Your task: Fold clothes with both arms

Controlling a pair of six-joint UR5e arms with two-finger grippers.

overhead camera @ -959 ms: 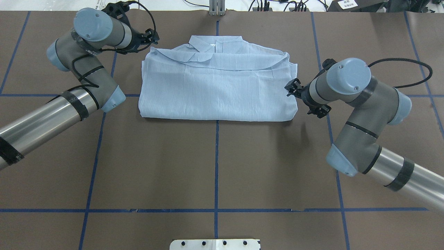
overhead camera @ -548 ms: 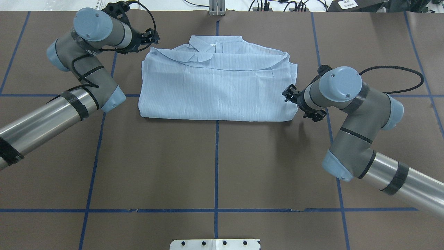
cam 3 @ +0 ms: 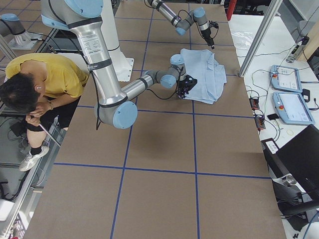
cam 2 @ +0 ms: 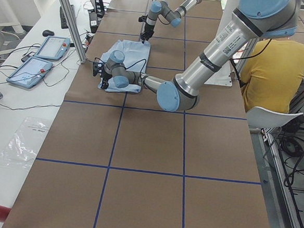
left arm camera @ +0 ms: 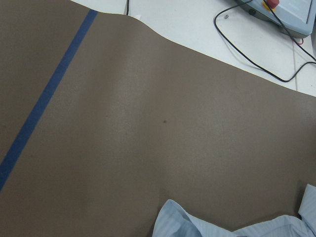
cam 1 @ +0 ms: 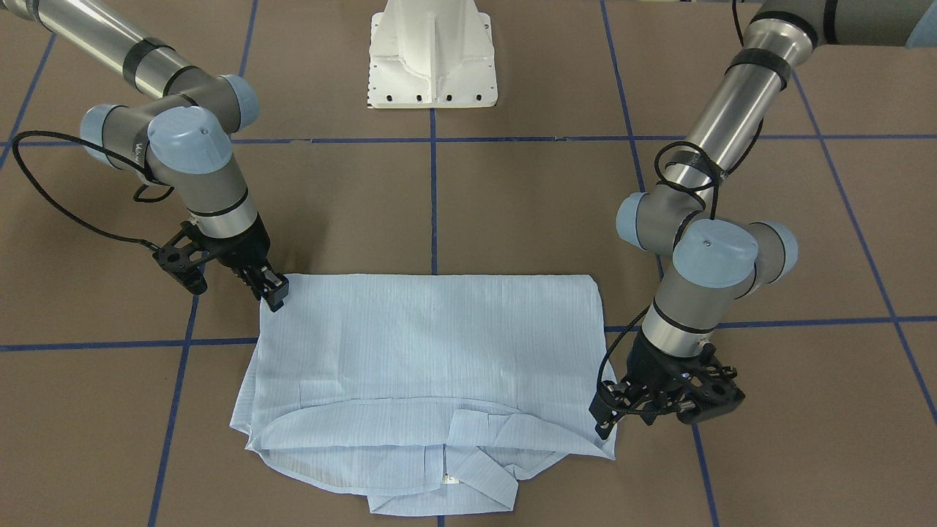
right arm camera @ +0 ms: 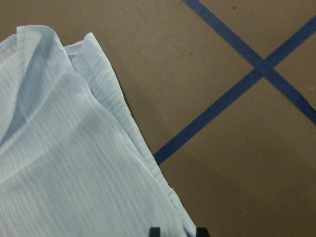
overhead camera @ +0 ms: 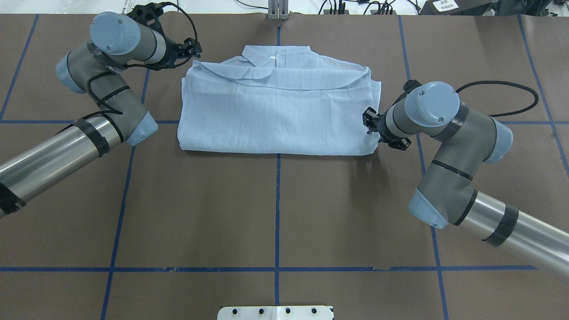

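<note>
Black right fingers [right arm camera: 154, 232] astride shirt [right arm camera: 74, 163] edge, wrist and front views

The shirt [overhead camera: 275, 111] lies flat on the far half of the worktop [overhead camera: 275, 213], across the centre line, with its collar toward the far edge. The left pincer [overhead camera: 195, 46] is just beside the shirt's far left corner. The right pincer [overhead camera: 368, 121] straddles the shirt's right edge, close to the near corner. The pedestal [overhead camera: 275, 312] stands at the near edge, well apart.
</note>
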